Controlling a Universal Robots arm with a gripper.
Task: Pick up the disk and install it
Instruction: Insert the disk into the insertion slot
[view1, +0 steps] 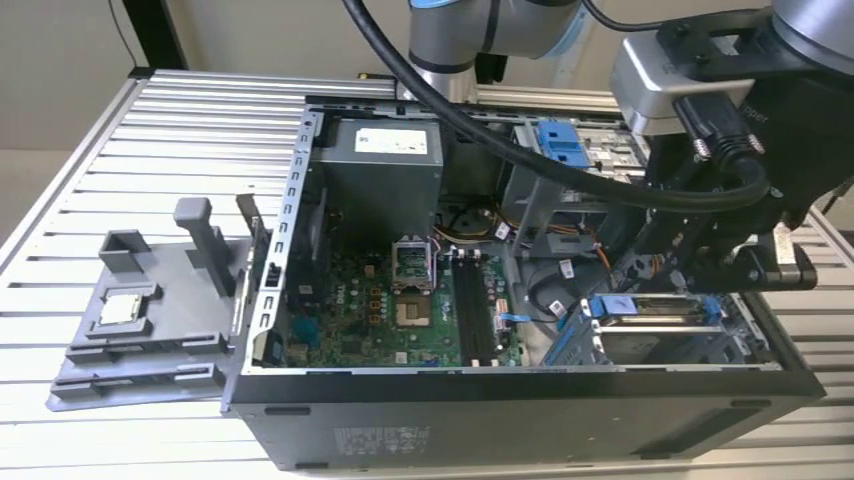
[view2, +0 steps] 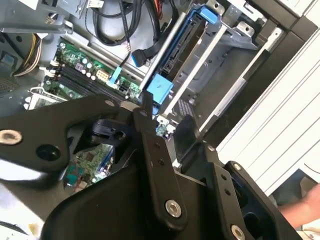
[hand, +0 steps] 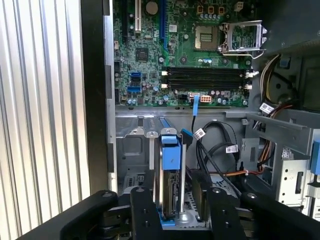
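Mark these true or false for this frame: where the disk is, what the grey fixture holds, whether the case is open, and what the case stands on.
1. The disk is in the drive cage inside the computer case, at the gripper. True.
2. The grey fixture beside the case holds the disk. False: it holds a small square chip.
3. The case is closed. False: it is open, with the motherboard showing.
4. The case rests on a slatted metal table. True.
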